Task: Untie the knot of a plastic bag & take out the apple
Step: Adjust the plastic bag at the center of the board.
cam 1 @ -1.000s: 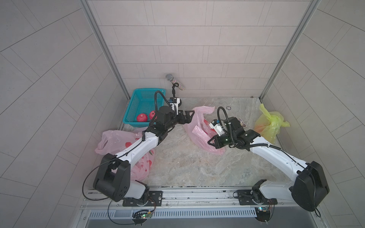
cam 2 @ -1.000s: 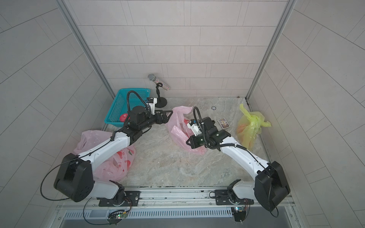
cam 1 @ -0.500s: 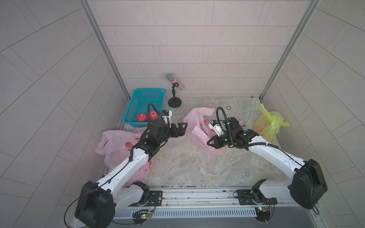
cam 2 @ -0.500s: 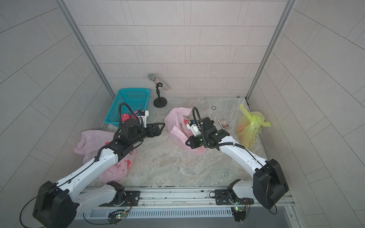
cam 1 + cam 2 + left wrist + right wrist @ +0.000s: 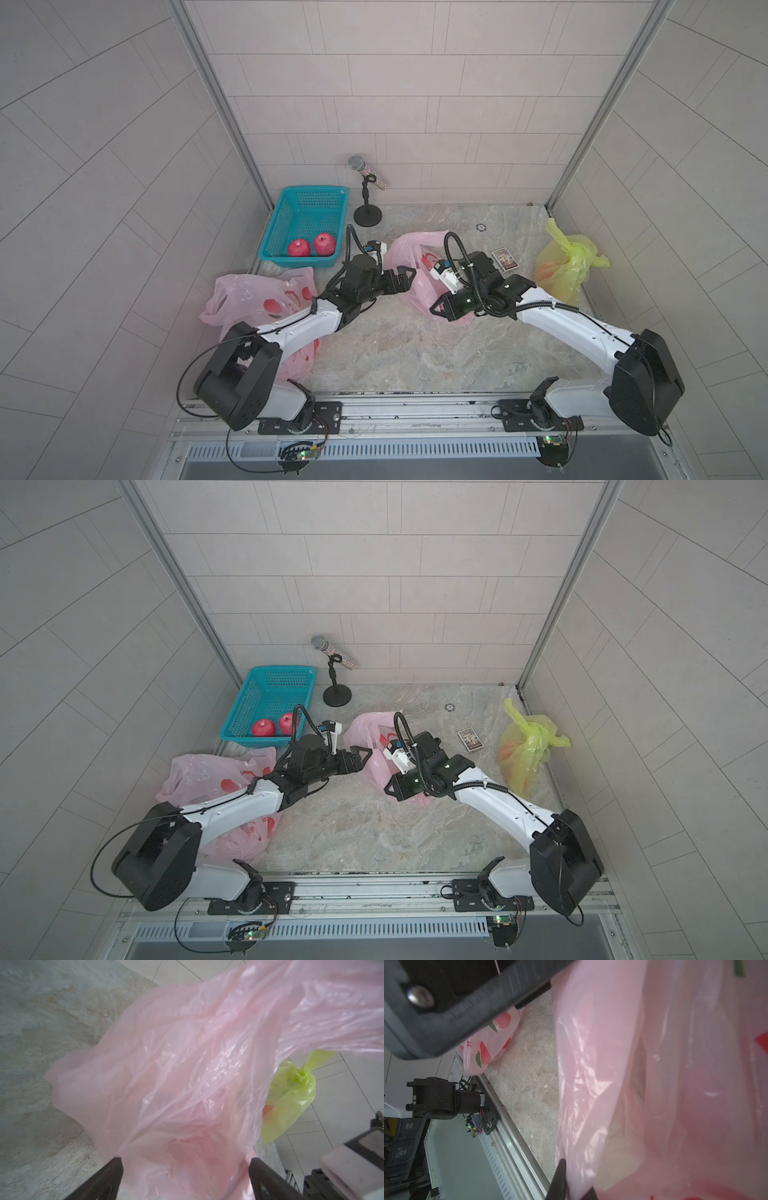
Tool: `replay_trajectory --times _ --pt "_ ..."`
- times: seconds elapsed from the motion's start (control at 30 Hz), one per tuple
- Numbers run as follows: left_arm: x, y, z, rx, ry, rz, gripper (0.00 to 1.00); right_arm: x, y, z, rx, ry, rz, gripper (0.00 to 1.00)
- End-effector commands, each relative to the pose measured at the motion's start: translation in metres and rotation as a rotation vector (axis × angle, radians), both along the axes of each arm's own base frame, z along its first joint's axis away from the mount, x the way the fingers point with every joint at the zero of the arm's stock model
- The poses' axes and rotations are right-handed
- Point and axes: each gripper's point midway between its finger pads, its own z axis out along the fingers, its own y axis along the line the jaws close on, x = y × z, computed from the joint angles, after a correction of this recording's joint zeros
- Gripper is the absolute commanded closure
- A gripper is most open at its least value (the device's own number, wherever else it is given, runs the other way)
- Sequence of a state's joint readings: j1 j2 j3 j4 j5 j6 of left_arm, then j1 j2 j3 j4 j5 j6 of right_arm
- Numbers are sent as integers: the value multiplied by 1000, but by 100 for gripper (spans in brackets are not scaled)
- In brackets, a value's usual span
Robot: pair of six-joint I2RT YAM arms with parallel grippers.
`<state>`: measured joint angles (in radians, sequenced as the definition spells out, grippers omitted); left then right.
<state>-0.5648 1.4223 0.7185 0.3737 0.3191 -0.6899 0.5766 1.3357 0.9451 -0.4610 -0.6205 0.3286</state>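
The pink plastic bag [image 5: 409, 249] [image 5: 365, 729] lies mid-table with its mouth loose and no knot showing on it. My right gripper [image 5: 434, 309] [image 5: 388, 789] is low at the bag's near side. In the right wrist view the right gripper [image 5: 575, 1186] is shut on a fold of the bag's film [image 5: 654, 1084]. My left gripper [image 5: 405, 279] [image 5: 360, 759] is open at the bag's left flank. In the left wrist view the left gripper [image 5: 186, 1164] has the pink film [image 5: 187, 1064] between its spread fingers. No apple shows clearly inside the bag.
A teal basket [image 5: 305, 195] at the back left holds two red apples [image 5: 299, 248]. A microphone stand [image 5: 368, 216] is beside it. Another pink bag [image 5: 249, 295] lies under my left arm. A knotted yellow bag [image 5: 569, 266] [image 5: 291, 1095] and a card [image 5: 504, 258] are at right.
My left gripper has come from the bag's top, back and toward the front, to its left flank, staying open. The right gripper has kept its hold on the bag.
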Motion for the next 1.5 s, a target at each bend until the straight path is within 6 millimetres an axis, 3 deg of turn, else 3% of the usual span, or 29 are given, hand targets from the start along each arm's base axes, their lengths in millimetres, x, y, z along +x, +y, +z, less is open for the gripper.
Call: replay_trajectory --times 0.0,0.2,0.27,0.43,0.57,0.67,0.73,0.8,0.9,1.03,1.23,1.47 --pt "7 -9 29 -141 -45 1 1 -2 -1 -5 -38 1 28 88" --pt "-5 7 41 -133 -103 30 2 0 -1 -5 -51 0 27 88" --pt "-3 3 36 -112 -84 7 3 0 0 -5 -48 1 30 88" --pt "4 -19 11 -90 15 -66 27 4 1 -1 -50 -11 24 87" --pt "6 -26 -6 -78 64 -89 37 9 1 7 -54 -31 21 83" --pt "4 -26 -11 -60 72 -100 61 11 0 13 -55 -42 13 66" --pt "3 -25 -15 -54 84 -102 80 14 -3 20 -62 -49 -2 46" --pt "2 -24 -16 -53 87 -101 88 22 -12 26 -68 -56 -54 30" --pt "0 -26 -10 -70 69 -115 94 38 -27 36 -69 -78 -127 12" --pt "-4 -30 -4 -98 47 -149 99 59 -30 33 -119 -100 -141 3" --pt "-4 -36 -4 -148 43 -170 100 90 -19 17 -153 -143 -137 0" --pt "-1 -39 -1 -170 46 -191 100 108 -16 -2 -273 -233 -137 0"
